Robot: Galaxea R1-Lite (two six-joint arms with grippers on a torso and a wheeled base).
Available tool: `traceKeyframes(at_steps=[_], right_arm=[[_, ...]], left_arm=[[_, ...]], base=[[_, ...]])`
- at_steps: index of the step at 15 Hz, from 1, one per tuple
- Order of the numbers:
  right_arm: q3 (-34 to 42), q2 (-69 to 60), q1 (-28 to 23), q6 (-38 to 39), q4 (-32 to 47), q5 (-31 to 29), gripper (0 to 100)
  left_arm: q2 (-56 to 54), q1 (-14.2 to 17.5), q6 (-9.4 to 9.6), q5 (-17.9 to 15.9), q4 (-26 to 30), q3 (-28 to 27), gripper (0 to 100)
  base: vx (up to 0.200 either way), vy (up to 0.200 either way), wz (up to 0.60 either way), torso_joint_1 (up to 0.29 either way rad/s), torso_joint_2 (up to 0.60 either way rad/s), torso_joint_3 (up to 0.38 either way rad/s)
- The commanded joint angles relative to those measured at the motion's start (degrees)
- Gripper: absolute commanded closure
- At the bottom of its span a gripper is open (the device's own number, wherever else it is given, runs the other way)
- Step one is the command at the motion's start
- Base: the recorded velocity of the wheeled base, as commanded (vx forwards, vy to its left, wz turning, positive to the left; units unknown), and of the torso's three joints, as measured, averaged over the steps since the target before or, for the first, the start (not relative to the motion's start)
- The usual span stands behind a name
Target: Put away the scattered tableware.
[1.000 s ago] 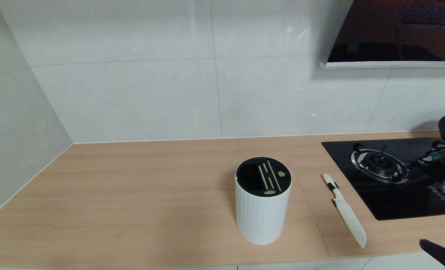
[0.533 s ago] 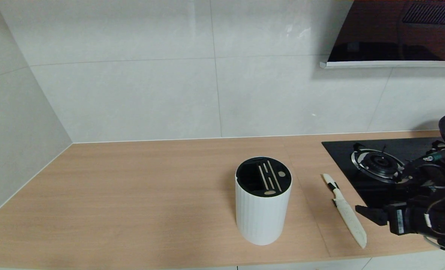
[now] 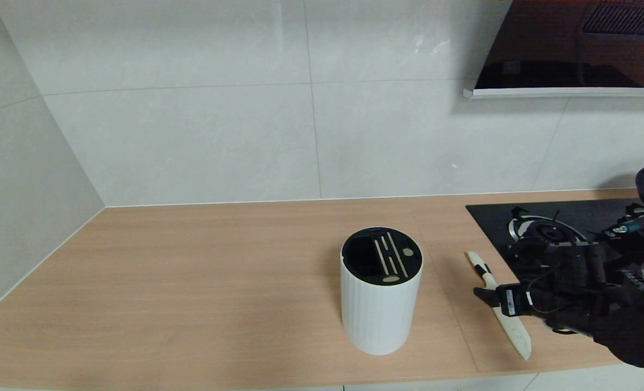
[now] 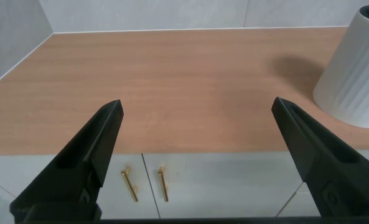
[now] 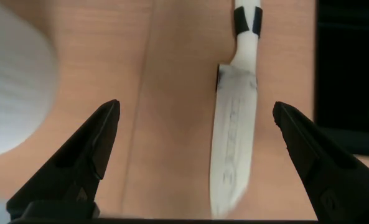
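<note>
Through my right wrist view, my right gripper (image 5: 195, 109) is spread wide, its two dark wedge-shaped fingers either side of the knife (image 5: 234, 143). The knife lies flat on the wood-grain worktop (image 5: 172, 62): a broad pale blade narrowing to a slim white handle with a black band. The rounded white side of the holder (image 5: 13, 81) sits near one finger.

Through my left wrist view, my left gripper (image 4: 195, 106) is also wide open and holds nothing, hanging off the worktop's front edge above white cabinet doors with thin brass handles (image 4: 162, 183). The ribbed holder stands farther along.

From the head view, the holder is an upright fluted cylinder with a flat black slotted top. The knife lies between it and the glossy black hob (image 3: 496, 214), under my right gripper.
</note>
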Motion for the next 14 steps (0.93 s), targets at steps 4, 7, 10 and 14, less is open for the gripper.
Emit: traceKeyframes(at_steps=[4, 7, 10, 14], right_arm=[[-5.0, 11.1, -3.0, 0.1, -2.8, -1.3, 0], [-5.6, 13.9, -3.2, -0.1, -5.9, -1.4, 0], [-6.4, 15.2, -3.2, 0.0, -6.4, -1.4, 0], [-7.1, 15.9, -3.2, 0.0, -6.5, -1.5, 0]], left_arm=[[0.0, 0.0, 0.00, 0.0, 0.0, 0.0, 0], [0.0, 0.0, 0.00, 0.0, 0.0, 0.0, 0], [0.0, 0.0, 0.00, 0.0, 0.0, 0.0, 0], [0.0, 0.0, 0.00, 0.0, 0.0, 0.0, 0]], base=[[0.000, 0.000, 0.00, 0.000, 0.00, 0.000], [0.000, 0.000, 0.00, 0.000, 0.00, 0.000], [0.000, 0.000, 0.00, 0.000, 0.00, 0.000], [0.000, 0.000, 0.00, 0.000, 0.00, 0.000]])
